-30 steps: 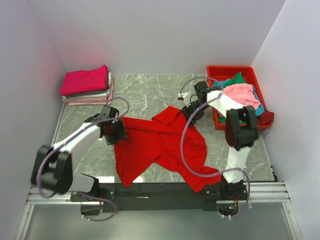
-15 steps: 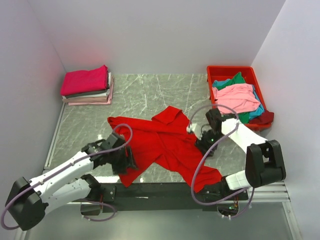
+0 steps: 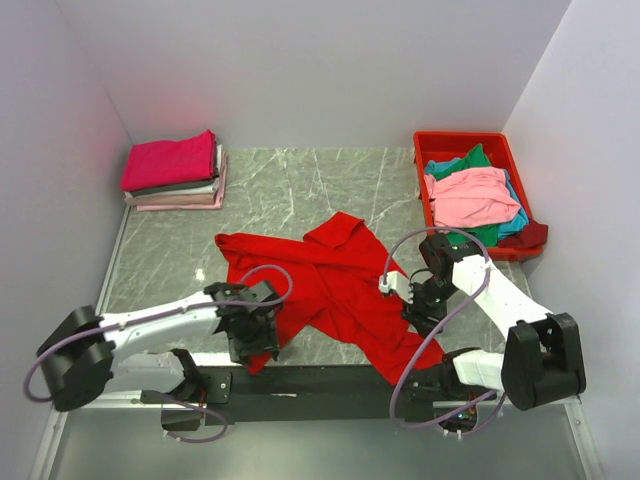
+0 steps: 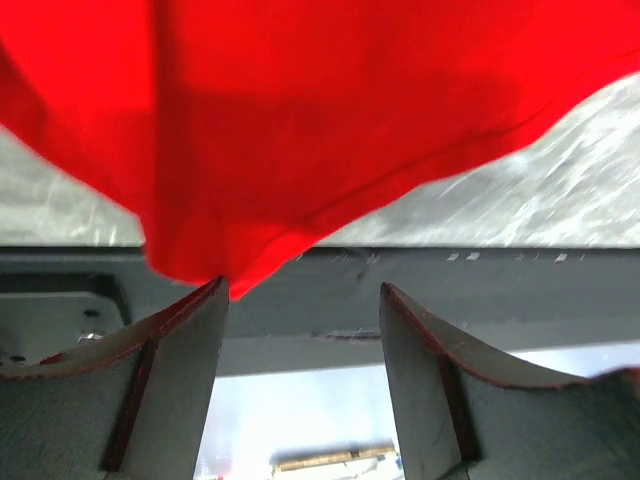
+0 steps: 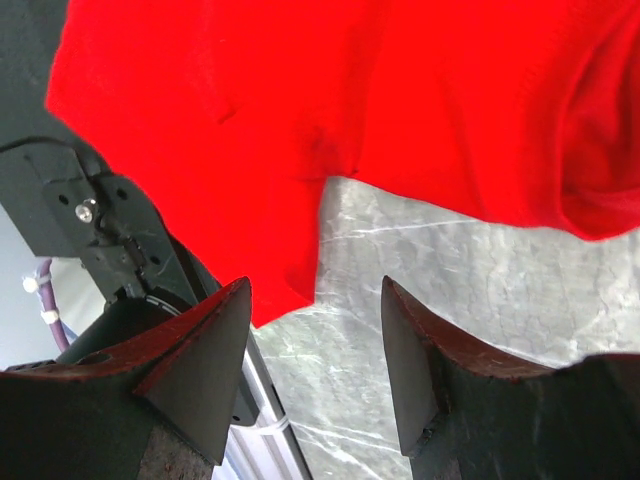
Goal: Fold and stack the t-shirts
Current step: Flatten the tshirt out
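One stack is folded at ten o'clock; the red shirt lies crumpled, others wait (bin, two o'clock); left gripper and right gripper are spread, empty.

Grey marble-patterned surface, veined pale, filling middle of scene. Red plastic bin at far right corner of surface, just beside right wall. Plain white back wall at far side. Black mounting beam along near edge.
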`<state>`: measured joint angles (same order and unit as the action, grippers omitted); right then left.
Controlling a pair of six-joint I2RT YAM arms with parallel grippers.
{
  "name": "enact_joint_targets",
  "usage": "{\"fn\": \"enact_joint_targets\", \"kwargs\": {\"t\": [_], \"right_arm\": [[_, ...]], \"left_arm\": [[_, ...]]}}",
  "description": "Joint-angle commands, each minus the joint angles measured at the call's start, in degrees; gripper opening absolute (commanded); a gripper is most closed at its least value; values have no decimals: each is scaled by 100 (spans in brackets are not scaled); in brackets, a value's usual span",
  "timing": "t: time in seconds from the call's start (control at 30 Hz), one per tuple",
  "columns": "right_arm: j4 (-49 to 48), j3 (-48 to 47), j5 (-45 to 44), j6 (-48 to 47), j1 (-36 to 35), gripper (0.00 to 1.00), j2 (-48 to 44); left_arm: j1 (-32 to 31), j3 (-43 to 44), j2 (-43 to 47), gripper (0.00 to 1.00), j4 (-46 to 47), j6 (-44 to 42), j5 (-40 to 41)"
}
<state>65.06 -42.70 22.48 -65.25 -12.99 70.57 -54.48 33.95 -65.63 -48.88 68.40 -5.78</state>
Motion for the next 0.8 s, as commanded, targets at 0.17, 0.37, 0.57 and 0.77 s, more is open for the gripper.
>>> {"fn": "enact_joint_targets", "kwargs": {"t": [0.17, 0.37, 0.57, 0.77], "right_arm": [[78, -37, 90, -50, -353, 62, 352], [-72, -160, -59, 486, -801, 61, 800], [-643, -37, -622, 1225, -1284, 61, 1178], [-626, -133, -473, 1375, -1293, 30, 1451]], "left_arm": [[-414, 753, -1196, 68, -95, -292, 877], [-739, 797, -1611, 67, -209, -257, 1026], [-810, 814, -1761, 63, -218, -161, 1316], [-810, 692, -1787, 35, -60, -195, 1457]]}}
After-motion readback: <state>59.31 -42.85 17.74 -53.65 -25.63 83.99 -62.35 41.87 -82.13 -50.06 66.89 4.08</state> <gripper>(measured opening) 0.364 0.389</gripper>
